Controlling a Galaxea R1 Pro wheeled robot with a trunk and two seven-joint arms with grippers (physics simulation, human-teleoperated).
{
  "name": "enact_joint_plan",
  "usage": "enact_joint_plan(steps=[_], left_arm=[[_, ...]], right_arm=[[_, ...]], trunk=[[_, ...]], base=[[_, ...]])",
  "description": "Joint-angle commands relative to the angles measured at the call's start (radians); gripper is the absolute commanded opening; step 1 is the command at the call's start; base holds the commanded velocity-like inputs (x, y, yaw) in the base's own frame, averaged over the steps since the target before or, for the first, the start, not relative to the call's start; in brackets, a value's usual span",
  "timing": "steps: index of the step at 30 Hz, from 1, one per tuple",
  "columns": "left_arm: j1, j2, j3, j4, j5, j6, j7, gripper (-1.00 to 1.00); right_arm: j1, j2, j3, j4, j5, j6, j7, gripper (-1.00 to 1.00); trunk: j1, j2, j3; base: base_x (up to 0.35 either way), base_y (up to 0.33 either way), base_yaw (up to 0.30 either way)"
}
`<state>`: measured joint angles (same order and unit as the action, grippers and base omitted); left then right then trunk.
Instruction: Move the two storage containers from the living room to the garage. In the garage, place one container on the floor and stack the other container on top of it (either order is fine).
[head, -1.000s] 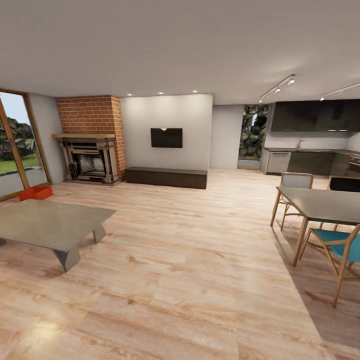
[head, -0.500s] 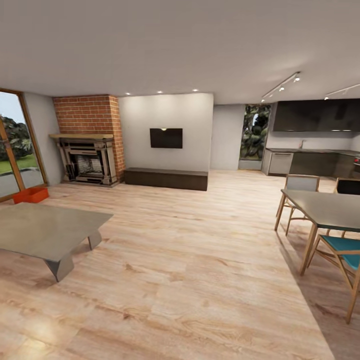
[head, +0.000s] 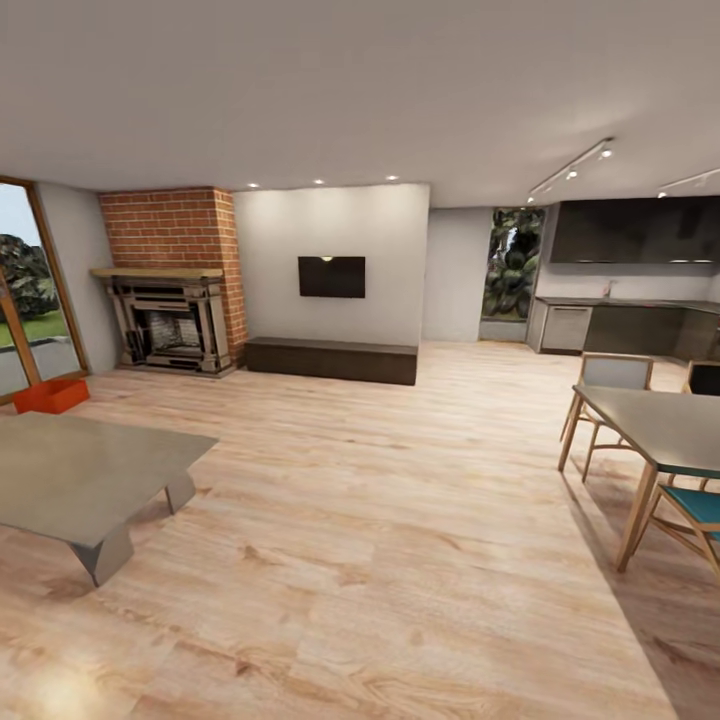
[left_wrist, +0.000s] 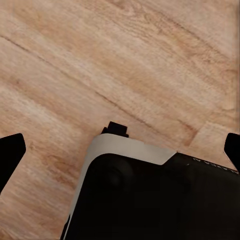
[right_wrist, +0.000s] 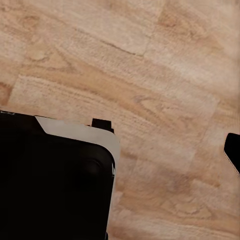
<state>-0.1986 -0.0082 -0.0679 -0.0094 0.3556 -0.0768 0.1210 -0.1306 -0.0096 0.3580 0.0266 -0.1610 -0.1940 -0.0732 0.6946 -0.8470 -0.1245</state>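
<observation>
Nearest, in both wrist views, the robot's own dark base with its pale edge (left_wrist: 150, 195) was seen over the light wood-plank floor (right_wrist: 150, 75). In the left wrist view two dark fingertips (left_wrist: 11, 150) were seen at opposite edges, far apart, nothing between them but the base and bare planks: the left gripper (left_wrist: 120, 152) was judged spread wide and empty. In the right wrist view a single dark fingertip (right_wrist: 233, 150) was caught at one edge; the other was not shown, so whether the right jaws were spread or pressed together could not be told. Nothing was seen held there.

In the head view, a low grey coffee table (head: 90, 470) was noted near on the left, a dining table (head: 665, 425) with chairs (head: 690, 510) near on the right, open planks between.

Farther off, beyond the coffee table, one orange-red storage container (head: 50, 396) was seen on the floor just beside the glass doors (head: 25, 300), near the brick fireplace (head: 175, 290). Only one box could be made out; the second could not be placed. A dark low bench (head: 332, 358), a wall screen (head: 331, 276) and a kitchen (head: 630, 290) were recorded at the far end.

Step judged: approach within the living room, no container yet picked up. Next, the base would need to be driven left around the coffee table to the box, stopped close, and the arms lowered to its walls.
</observation>
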Motion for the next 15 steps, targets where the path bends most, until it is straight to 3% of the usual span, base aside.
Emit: enact_joint_plan(steps=[1, 15], left_arm=[[-0.001, -0.001, -0.007, 0.0, 0.007, -0.004, 0.003, 1.0], [-0.001, -0.001, -0.007, 0.001, 0.008, -0.003, 0.004, 1.0]], right_arm=[[-0.001, 0.0, 0.009, 0.003, -0.01, -0.006, 0.0, 1.0], [-0.001, 0.0, 0.009, 0.003, -0.01, -0.005, 0.0, 1.0]], trunk=[[0.001, -0.001, -0.001], [0.001, -0.001, -0.001]], base=[[0.322, 0.0, 0.0], [0.322, 0.0, 0.0]])
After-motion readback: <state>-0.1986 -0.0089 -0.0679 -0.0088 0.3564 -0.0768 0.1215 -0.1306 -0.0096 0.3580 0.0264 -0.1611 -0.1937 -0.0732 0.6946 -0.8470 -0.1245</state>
